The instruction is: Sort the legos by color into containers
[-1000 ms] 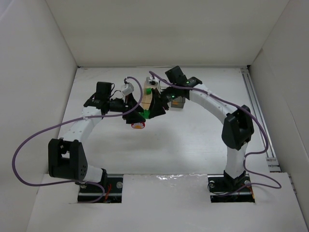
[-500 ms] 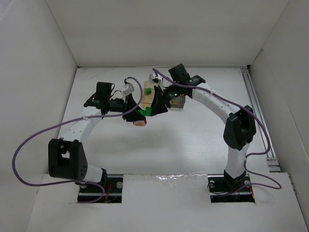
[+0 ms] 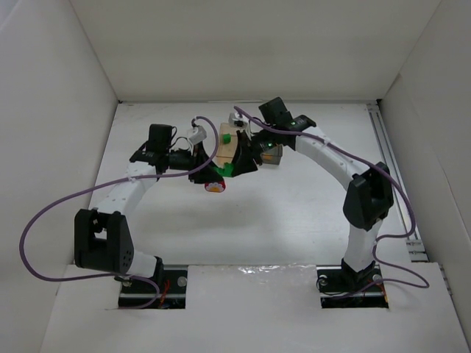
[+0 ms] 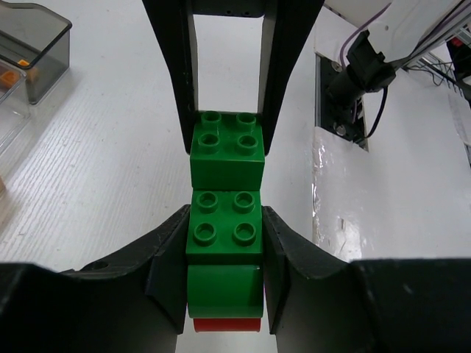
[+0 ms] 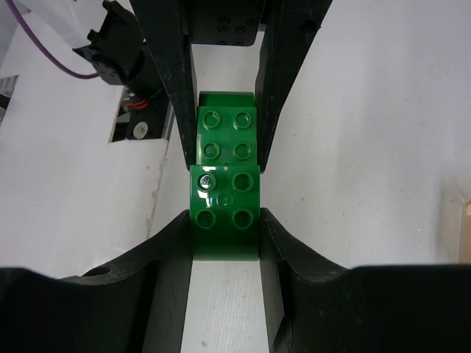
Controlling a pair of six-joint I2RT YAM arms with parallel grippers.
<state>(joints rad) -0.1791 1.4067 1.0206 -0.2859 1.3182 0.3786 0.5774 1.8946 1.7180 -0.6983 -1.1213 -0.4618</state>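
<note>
Two green legos are joined end to end and held above the table between my two grippers (image 3: 228, 169). My left gripper (image 4: 224, 220) is shut on one green lego (image 4: 224, 254), with a red piece (image 4: 224, 324) showing under it. My right gripper (image 5: 224, 220) is shut on the other green lego (image 5: 224, 202), which also shows in the left wrist view (image 4: 227, 147). A red and orange piece (image 3: 214, 185) shows below the left gripper (image 3: 215, 175). The amber container (image 3: 234, 147) holds a small green brick (image 3: 227, 137). The dark grey container (image 4: 37, 44) stands beside the clear one (image 4: 9, 110).
The right gripper (image 3: 241, 162) hangs in front of the row of containers at mid table. White walls enclose the table at the left, back and right. The arm bases and purple cables sit at the near edge.
The right gripper and the joined green legos have shifted slightly to the right and towards the back. The red and orange piece moved with them.
</note>
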